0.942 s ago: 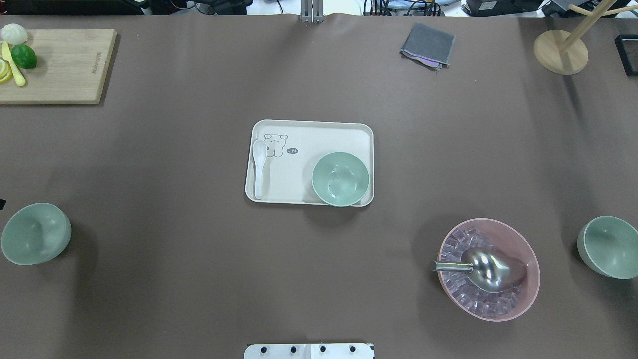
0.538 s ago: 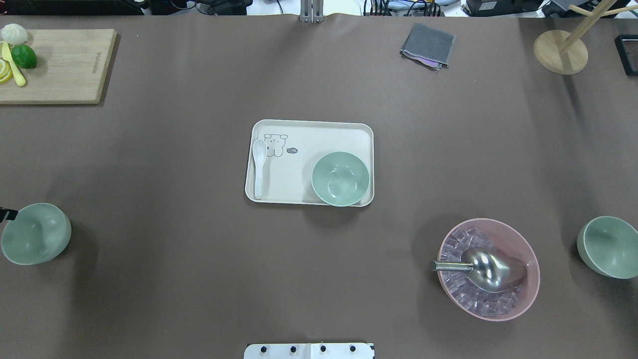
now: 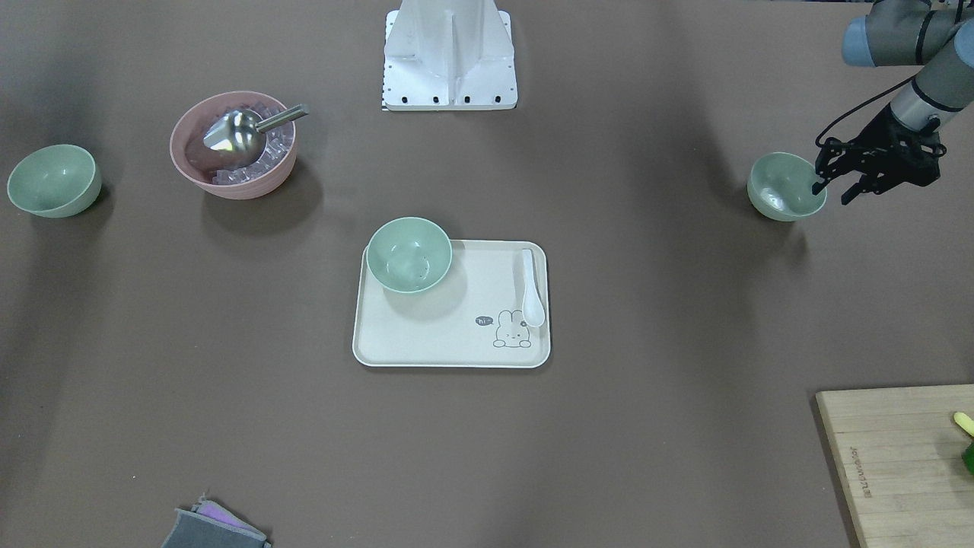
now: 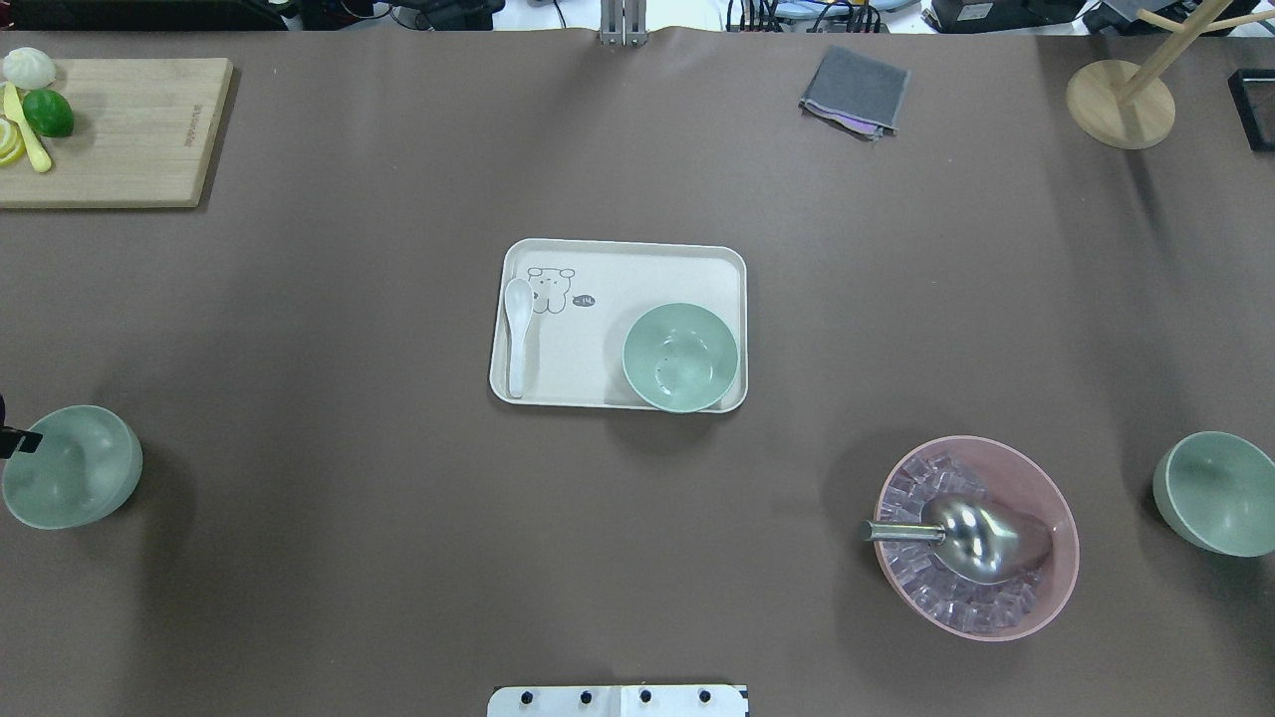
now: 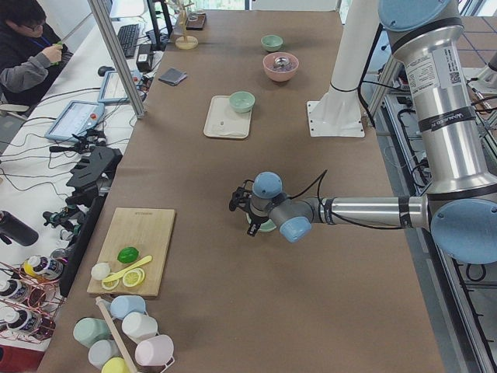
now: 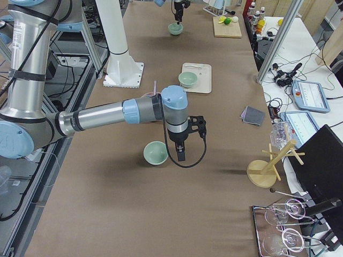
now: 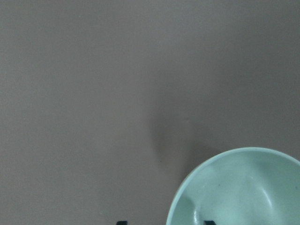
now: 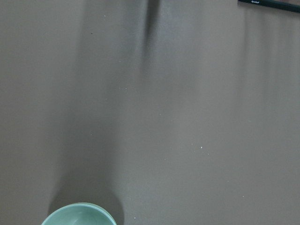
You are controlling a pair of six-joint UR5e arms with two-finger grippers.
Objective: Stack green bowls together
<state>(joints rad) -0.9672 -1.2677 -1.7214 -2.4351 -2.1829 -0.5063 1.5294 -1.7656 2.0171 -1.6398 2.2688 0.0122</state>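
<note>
Three pale green bowls stand apart. One sits on the cream tray [image 4: 637, 261] at its near right corner [image 4: 680, 357], also seen from the front [image 3: 409, 254]. One stands at the table's left end [image 4: 72, 466] [image 3: 786, 186]. One stands at the right end [image 4: 1215, 493] [image 3: 53, 181]. My left gripper [image 3: 831, 194] is open at the left bowl's outer rim; in the left wrist view one fingertip is inside the bowl [image 7: 243, 187] and one outside. My right gripper [image 6: 180, 152] hangs beside the right bowl [image 6: 155, 153], open.
A larger pink bowl [image 4: 1036, 478] with ice cubes and a metal scoop stands left of the right green bowl. A white spoon [image 4: 517, 334] lies on the tray. A cutting board [image 4: 120, 129], a grey cloth [image 4: 855, 92] and a wooden stand [image 4: 1121, 105] are along the far edge.
The left gripper's fingertip has moved down to the left bowl's rim. The bowls have not moved.
</note>
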